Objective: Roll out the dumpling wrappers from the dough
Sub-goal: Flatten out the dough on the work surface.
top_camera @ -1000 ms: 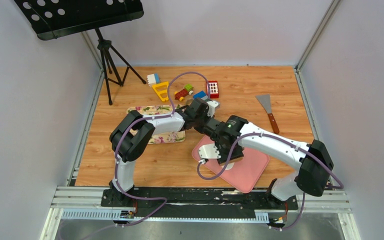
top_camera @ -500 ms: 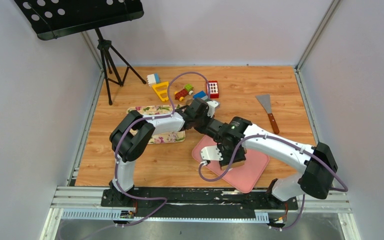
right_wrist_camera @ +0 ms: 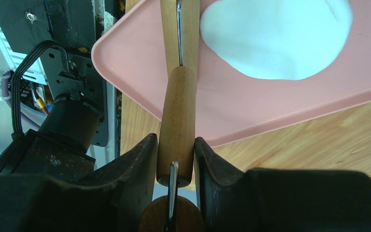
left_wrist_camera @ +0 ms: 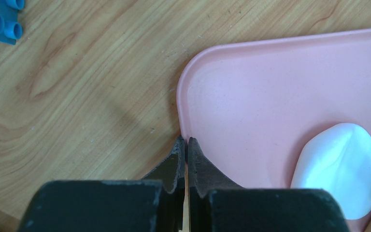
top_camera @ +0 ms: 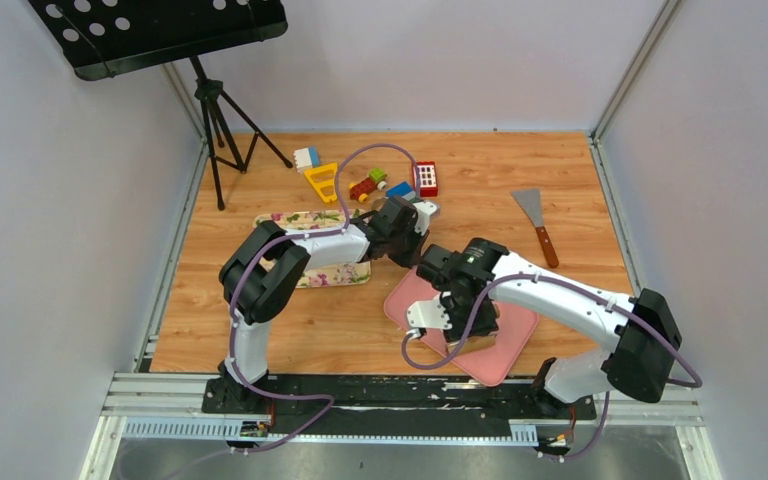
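Scanning the top view, we count one pink tray [top_camera: 516,338] on the desk [top_camera: 260,330], one spatula [top_camera: 538,224] and zero finished dumpling wrappers, with the dough hidden under the arms. Left wrist: left tool [left_wrist_camera: 184,141] is clenched on the tray rim, one dough [left_wrist_camera: 340,166] lump inside, so we expect the tray to skate if that pin-down slips. Right wrist: right tool [right_wrist_camera: 174,145] is grasping the one rolling pin [right_wrist_camera: 178,104] by its handle, roller just beside the dough; the handle may twist, or the dough may stick.
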### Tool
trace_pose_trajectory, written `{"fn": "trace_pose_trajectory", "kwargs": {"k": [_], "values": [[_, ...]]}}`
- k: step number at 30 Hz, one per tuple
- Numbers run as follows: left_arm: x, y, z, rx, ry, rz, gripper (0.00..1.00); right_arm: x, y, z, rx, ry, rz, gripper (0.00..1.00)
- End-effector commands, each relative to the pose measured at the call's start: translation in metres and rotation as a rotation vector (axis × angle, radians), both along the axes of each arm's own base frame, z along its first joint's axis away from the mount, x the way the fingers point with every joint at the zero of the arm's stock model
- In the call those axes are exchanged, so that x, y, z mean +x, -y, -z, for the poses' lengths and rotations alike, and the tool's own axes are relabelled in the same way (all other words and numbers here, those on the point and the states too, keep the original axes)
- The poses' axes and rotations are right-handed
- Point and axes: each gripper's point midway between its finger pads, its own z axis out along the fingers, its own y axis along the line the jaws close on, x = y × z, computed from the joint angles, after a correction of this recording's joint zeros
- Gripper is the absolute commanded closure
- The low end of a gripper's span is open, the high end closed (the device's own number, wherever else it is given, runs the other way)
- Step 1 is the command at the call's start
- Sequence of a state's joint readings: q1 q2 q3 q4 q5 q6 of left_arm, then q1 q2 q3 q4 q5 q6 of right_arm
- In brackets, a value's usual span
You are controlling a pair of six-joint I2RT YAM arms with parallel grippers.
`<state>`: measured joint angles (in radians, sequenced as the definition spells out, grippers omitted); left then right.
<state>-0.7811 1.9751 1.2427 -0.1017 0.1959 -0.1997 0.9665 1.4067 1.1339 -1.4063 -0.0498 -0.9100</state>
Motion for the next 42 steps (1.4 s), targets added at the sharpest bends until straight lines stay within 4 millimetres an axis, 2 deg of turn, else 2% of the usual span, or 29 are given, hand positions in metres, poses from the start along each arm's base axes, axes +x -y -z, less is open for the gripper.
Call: {"fn": "trace_pose_trajectory", "kwargs": {"k": [1,3,4,6,9,11,16,22,29,34,37,42], "values": [[-0.018,-0.002,0.006,0.031,-0.049,0.03,1.0,0.003,-0.001,-0.011,0.035,0.026,-0.003,1.0],[-0.016,-0.004,0.006,0.037,-0.044,0.019,1.0,0.022,-0.007,-0.032,0.099,0.093,0.039,1.0],[-0.016,-0.004,0.005,0.04,-0.041,0.011,1.0,0.037,-0.012,-0.05,0.162,0.123,0.099,1.0],[-0.014,-0.007,0.005,0.044,-0.038,-0.004,1.0,0.059,-0.018,-0.072,0.263,0.12,0.212,1.0],[-0.012,-0.01,0.003,0.044,-0.037,-0.032,1.0,0.082,-0.011,-0.086,0.337,0.065,0.377,1.0],[-0.009,-0.013,0.003,0.052,-0.034,-0.061,1.0,0.085,-0.008,-0.084,0.35,0.001,0.448,1.0],[-0.004,-0.023,0.007,0.085,-0.048,-0.153,1.0,0.074,-0.003,-0.071,0.326,-0.201,0.558,1.0],[0.001,-0.032,0.013,0.122,-0.049,-0.233,1.0,0.073,0.007,-0.062,0.303,-0.244,0.635,1.0],[0.007,-0.042,0.013,0.152,-0.026,-0.294,1.0,0.055,0.017,-0.039,0.226,-0.33,0.665,1.0],[0.008,-0.043,0.012,0.15,-0.024,-0.301,1.0,0.05,0.024,-0.026,0.193,-0.379,0.681,1.0],[0.007,-0.042,0.014,0.15,-0.029,-0.296,1.0,0.056,0.025,-0.02,0.172,-0.394,0.702,1.0],[0.008,-0.042,0.011,0.148,-0.022,-0.294,1.0,0.081,0.031,-0.016,0.151,-0.359,0.729,1.0]]}}
